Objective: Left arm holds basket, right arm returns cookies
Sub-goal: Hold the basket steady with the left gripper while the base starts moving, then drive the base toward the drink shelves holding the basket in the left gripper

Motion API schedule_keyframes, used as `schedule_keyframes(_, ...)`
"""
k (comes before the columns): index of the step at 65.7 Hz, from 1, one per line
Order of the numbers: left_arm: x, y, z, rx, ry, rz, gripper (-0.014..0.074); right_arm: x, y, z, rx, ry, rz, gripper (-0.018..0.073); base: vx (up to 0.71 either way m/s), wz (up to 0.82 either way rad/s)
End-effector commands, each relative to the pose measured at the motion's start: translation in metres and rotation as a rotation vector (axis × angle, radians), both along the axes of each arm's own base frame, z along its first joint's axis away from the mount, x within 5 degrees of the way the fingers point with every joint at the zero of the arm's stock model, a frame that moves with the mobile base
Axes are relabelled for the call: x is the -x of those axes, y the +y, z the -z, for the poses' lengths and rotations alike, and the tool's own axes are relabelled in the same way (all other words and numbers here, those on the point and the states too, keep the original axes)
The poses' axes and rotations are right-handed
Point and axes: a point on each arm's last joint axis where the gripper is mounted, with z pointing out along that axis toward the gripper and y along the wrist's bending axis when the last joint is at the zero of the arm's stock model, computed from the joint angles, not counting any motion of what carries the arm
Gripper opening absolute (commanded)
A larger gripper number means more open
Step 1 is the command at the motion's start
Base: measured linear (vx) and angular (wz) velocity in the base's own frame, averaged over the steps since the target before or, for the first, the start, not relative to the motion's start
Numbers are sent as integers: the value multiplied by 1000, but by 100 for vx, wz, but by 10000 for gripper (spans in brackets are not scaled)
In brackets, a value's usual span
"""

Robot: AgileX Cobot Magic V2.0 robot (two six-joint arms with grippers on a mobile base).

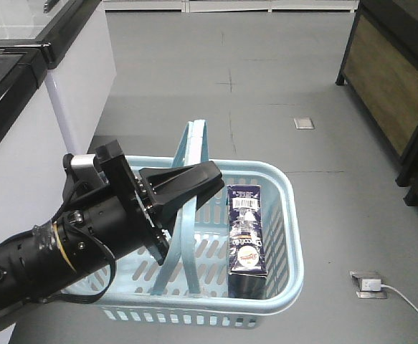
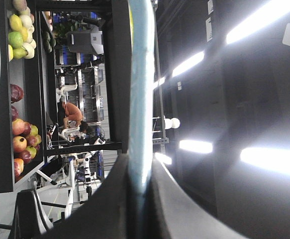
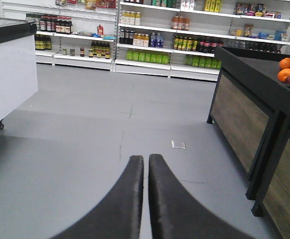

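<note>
Two arms, one busy: out front the left pincer [image 1: 207, 183] is clamped on a handle [image 1: 192, 154] of the basket [image 1: 289, 215], cookies [image 1: 246, 229] standing inside just right of it. Left wrist cam agrees, handle squeezed between both fingers [image 2: 173, 209]. Right wrist cam has the right pincer [image 3: 145, 167] pressed together on nothing, carton not in its view, so I'd say holding's sorted and the grab's unstarted; it needs to spread and drop onto the carton's top.

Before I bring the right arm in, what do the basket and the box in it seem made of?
The basket looks like moulded plastic, light blue, slightly glossy: slotted walls, smooth rounded rim. The box is probably printed cardboard, dark navy: straight folded edges, white barcode label; coating unclear.
</note>
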Motion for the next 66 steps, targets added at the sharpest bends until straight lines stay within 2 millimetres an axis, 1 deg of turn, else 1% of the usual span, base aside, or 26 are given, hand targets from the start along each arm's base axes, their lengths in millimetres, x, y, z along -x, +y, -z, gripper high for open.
schedule_keyframes(1, 7, 3, -29, 151, -101, 23, -3, 0, 0, -2, 11, -70, -2, -3, 2, -1)
schedule_keyframes(34, 7, 3, -29, 151, -101, 23, -3, 0, 0, -2, 11, -70, -2, -3, 5, 0)
schedule_keyframes(66, 7, 3, -29, 151, -101, 23, -3, 0, 0, -2, 11, -70, -2, -3, 13, 2)
